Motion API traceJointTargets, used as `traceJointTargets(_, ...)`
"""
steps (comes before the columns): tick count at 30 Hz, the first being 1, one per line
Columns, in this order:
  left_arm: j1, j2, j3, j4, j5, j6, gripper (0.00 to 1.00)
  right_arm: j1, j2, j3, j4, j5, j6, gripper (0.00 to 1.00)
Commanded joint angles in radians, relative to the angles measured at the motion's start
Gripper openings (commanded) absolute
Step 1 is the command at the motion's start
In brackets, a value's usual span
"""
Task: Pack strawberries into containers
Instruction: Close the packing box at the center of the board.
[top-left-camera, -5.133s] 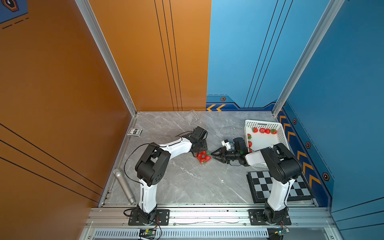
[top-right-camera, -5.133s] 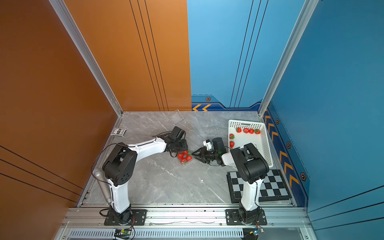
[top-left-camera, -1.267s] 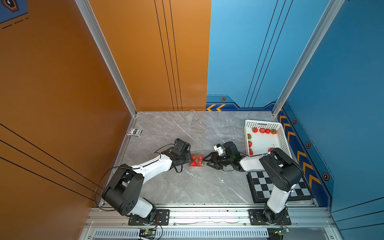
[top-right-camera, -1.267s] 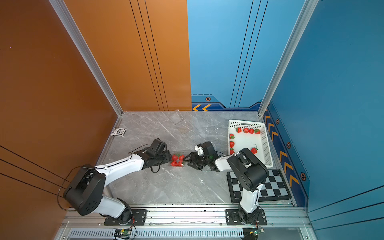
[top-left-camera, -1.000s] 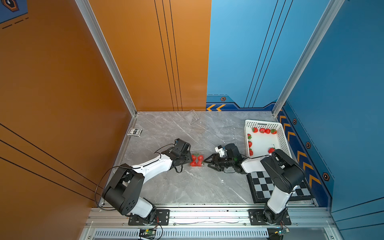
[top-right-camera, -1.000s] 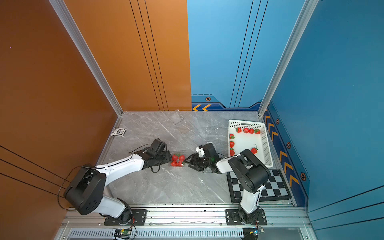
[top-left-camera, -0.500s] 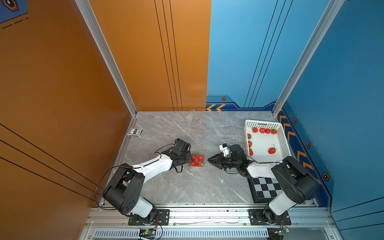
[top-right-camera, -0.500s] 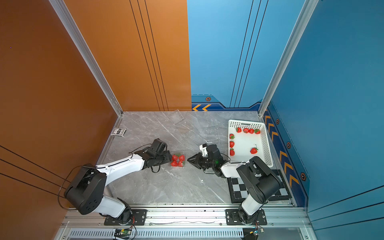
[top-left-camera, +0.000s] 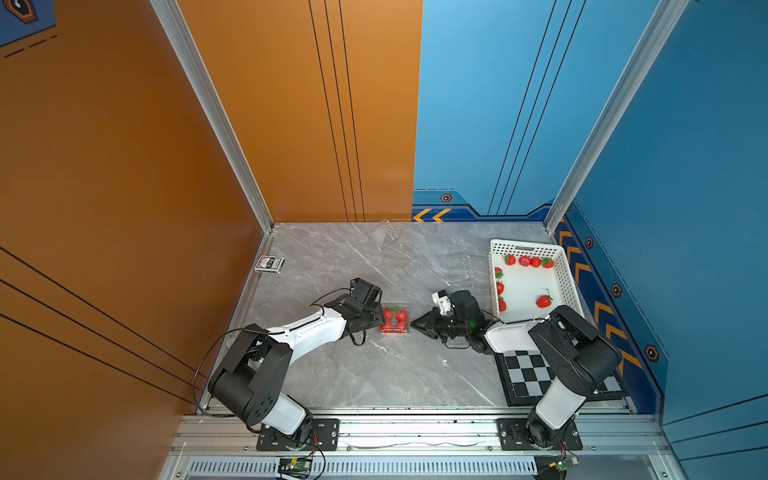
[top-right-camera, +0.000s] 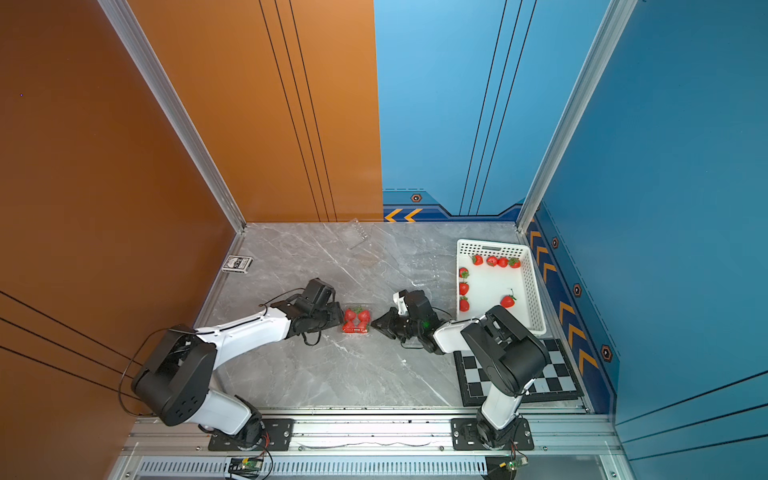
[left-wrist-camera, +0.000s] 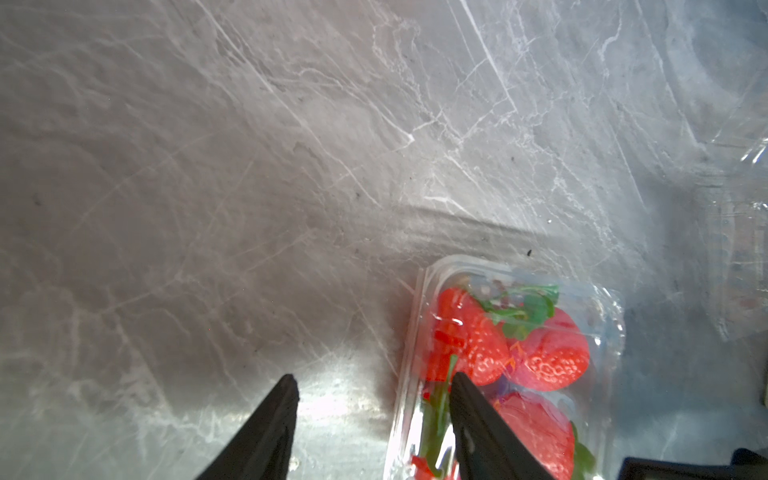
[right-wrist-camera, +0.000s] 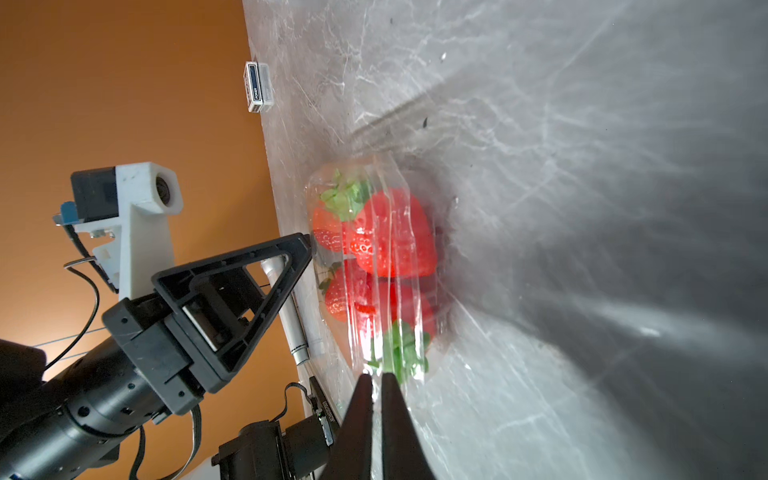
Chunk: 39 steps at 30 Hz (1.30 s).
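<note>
A filled container (top-left-camera: 394, 320) of clear plastic sits on the grey marble desk (top-left-camera: 374, 374) between the two arms. Red strawberries (left-wrist-camera: 473, 340) with green caps are packed inside it under the plastic; at least three show in the wrist views.

The left end effector (left-wrist-camera: 372, 399) is at the container's side nearer the orange wall, and it is released. Its black fingers (left-wrist-camera: 274, 419) stand apart, one over bare desk and the other lying across the container's rim, so the rim's edge falls in the gap unpinched.

The right end effector (right-wrist-camera: 376, 380) meets the container from the opposite side and is clenched. Its tips are pressed together right at the ribbed rim, beside a green cap. Whether a sliver of plastic is caught between them cannot be told.

Well away from the container, beyond the right arm, a white basket (top-left-camera: 567, 266) holds eight loose berries (top-left-camera: 524, 261). An empty clear container (top-left-camera: 388, 240) lies well behind the filled one, near the back wall. A small card box (top-left-camera: 269, 264) lies farther off on the left arm's side. A checkerboard mat (top-left-camera: 528, 374) lies under the right arm, nearer the front rail than the container.
</note>
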Motion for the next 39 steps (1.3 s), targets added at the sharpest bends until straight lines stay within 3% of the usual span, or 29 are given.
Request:
traceJointTargets(1,-0.001,0.003,0.009,-0.011,0.004,-0.002,0.61,0.004,0.0,0.015,0.042,0.002,0.02,0.1)
traceJointTargets(29,0.015,-0.028,-0.005,-0.025,-0.001,-0.013,0.63,0.017,-0.251,-0.099,-0.194,0.045,-0.056,0.11)
traceJointTargets(39,0.015,-0.034,-0.009,-0.025,-0.001,-0.013,0.63,0.054,-0.174,-0.088,-0.111,0.042,-0.023,0.1)
